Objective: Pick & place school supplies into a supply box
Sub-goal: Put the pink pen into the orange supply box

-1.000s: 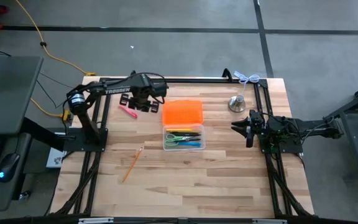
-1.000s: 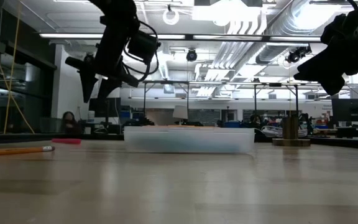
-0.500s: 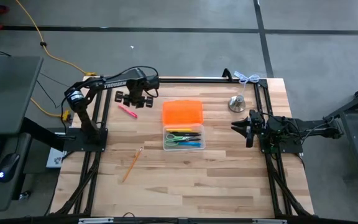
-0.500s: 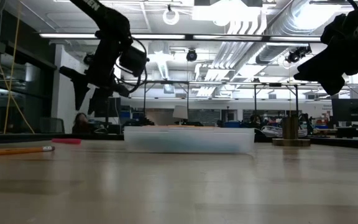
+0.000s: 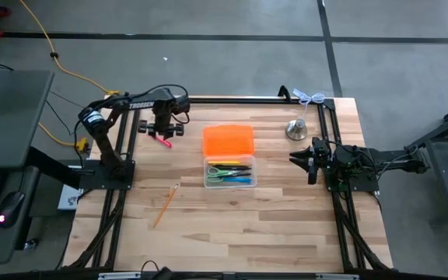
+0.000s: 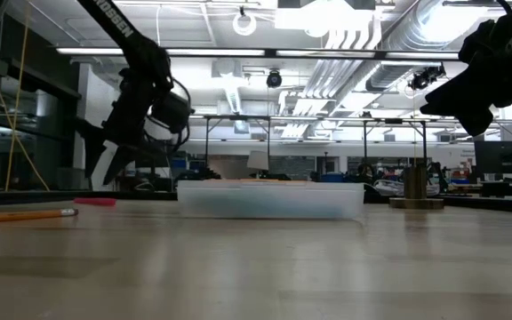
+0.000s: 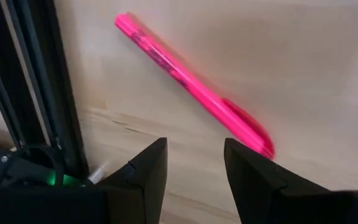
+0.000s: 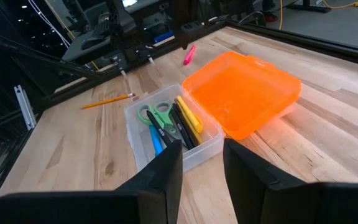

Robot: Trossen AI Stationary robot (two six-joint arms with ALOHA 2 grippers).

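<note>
Left end effector [image 5: 164,132]: your left arm's two dark fingers stand apart with nothing between them, poised above the far-left part of the worktop, right over the pink pen.
Pink pen [image 7: 194,94]: a slim, bright pink plastic pen lying flat and slantwise on the pale wood, just beside the black frame rail [image 7: 35,81]; nothing touches it.
Step in hand: by the look of it, you are lining up the pick of this pen, with the grasp not yet made.
Next move: it likely calls for lowering the fingers astride the barrel, turned square to it, then closing.
Supply box [image 5: 229,173]: a small clear plastic rectangular box at mid-worktop, its bright orange lid [image 5: 228,141] laid open on the far side; inside lie green-handled scissors [image 8: 153,116] with yellow, black and blue pens.
Wooden pencil [image 5: 165,205]: a yellow-brown pencil lies loose on the worktop, nearer the front than the box and well apart from it.
Right end effector [image 5: 298,158]: your right arm waits at the right side, fingers parted and holding nothing.
</note>
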